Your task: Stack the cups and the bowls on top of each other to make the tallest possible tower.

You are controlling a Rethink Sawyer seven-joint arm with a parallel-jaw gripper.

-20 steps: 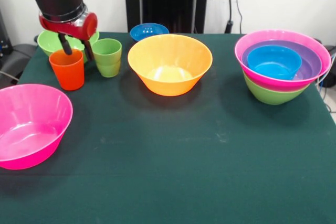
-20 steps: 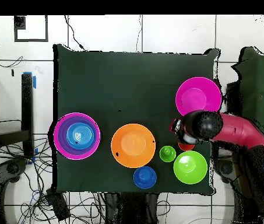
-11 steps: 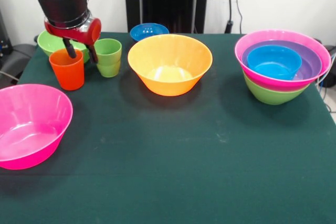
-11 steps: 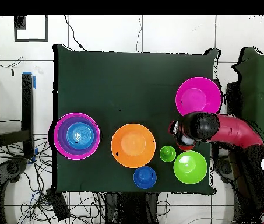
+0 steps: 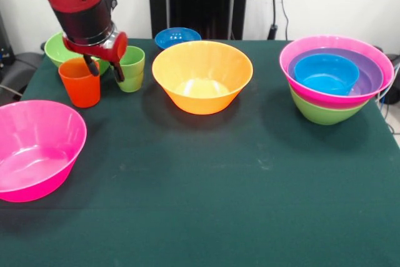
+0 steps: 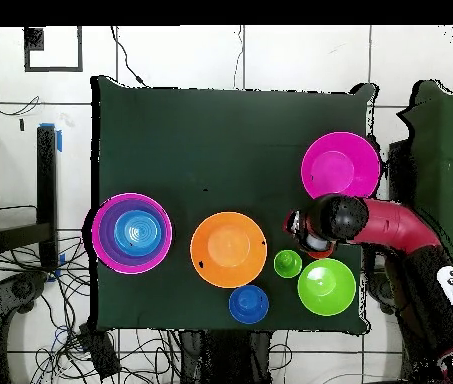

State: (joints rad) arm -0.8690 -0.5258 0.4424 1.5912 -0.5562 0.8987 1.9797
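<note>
Shifted since a second ago: gripper (image 5: 104,71), fingers spread, now astride the front-view right rim of smooth orange-red plastic tumbler (image 5: 79,82), closer to light green stepped tumbler (image 5: 129,68). Hidden overhead: orange-red tumbler, mostly under red arm (image 6: 390,222). Shown in both views: nested multicolour bowl pile (image 5: 335,77), well apart from the tumbler.

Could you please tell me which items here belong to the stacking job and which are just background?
Part of the job:
- orange cup, under the gripper
- green cup
- tower
- orange bowl
- loose pink bowl
- loose green bowl
- loose blue bowl

Just background:
- floor cables
- black stand behind the table
</note>
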